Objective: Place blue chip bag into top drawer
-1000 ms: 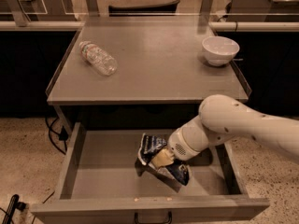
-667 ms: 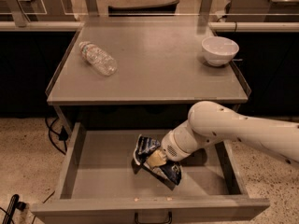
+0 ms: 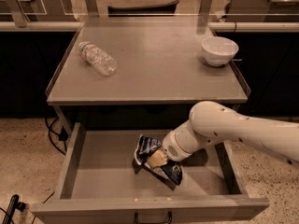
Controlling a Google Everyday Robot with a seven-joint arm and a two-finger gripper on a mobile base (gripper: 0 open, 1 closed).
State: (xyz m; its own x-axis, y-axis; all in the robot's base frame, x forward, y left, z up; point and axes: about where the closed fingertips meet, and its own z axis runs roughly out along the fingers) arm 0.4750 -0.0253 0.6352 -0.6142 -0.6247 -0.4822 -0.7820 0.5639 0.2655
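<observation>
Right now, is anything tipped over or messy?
Yes. The clear water bottle lies tipped on its side on the table, back left. The blue chip bag is crumpled and tilted inside the open top drawer, with the robot's hand at it. The bowl sits upright.

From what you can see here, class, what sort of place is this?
Likely a robot-testing lab: grey metal table, speckled floor, and the gripper letting go of a blue chip bag inside the open top drawer.
</observation>
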